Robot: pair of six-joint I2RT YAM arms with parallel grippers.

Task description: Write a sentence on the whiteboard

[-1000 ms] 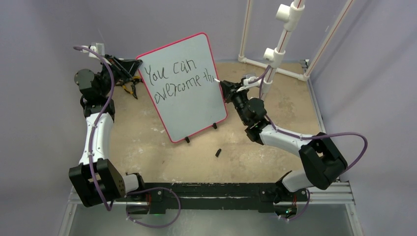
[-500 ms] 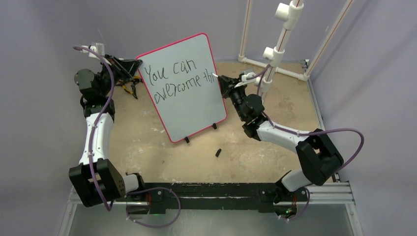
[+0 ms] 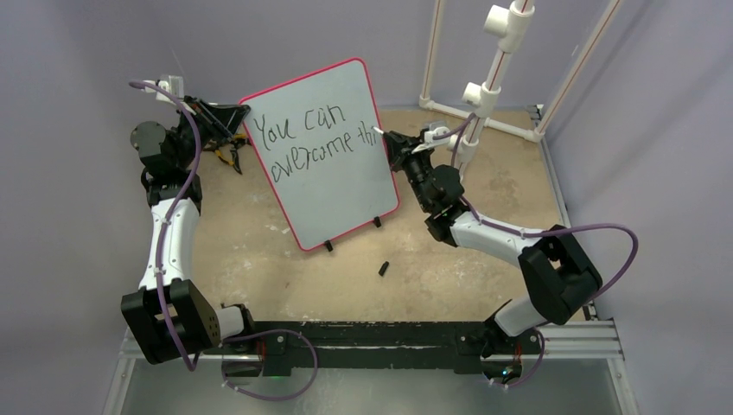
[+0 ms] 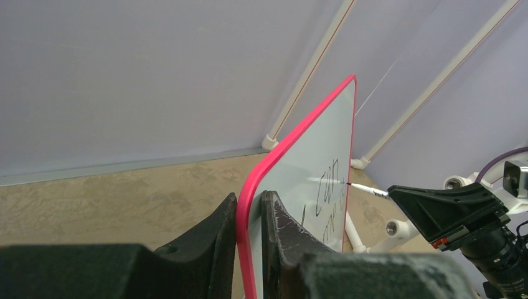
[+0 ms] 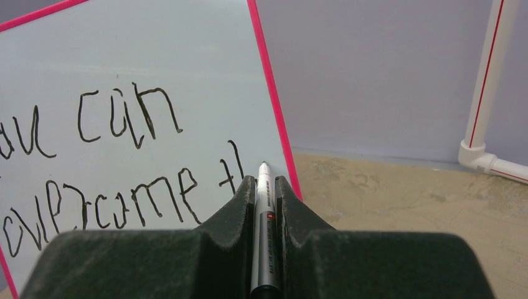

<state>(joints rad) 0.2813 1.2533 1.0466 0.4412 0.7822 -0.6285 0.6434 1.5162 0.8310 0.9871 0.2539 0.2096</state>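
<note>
Marker point(image 5: 263, 237) pinched in right tool point(image 5: 265, 182) sits higher by the whiteboard point(image 3: 337, 186) rim than before; left tool point(image 4: 250, 198) pinches that rim.

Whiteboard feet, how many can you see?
2: one small black foot under the red-rimmed white board, toward its left corner; one toward the right. Others may hide behind.

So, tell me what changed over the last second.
The right gripper, shut on the marker, moved a little along the whiteboard's right edge, toward the back of the table, and its elbow swung slightly left. Nothing was taken hold of or let go. Unchanged: the left gripper clamping the whiteboard's left edge, the whiteboard's position, the small black piece on the table.
</note>
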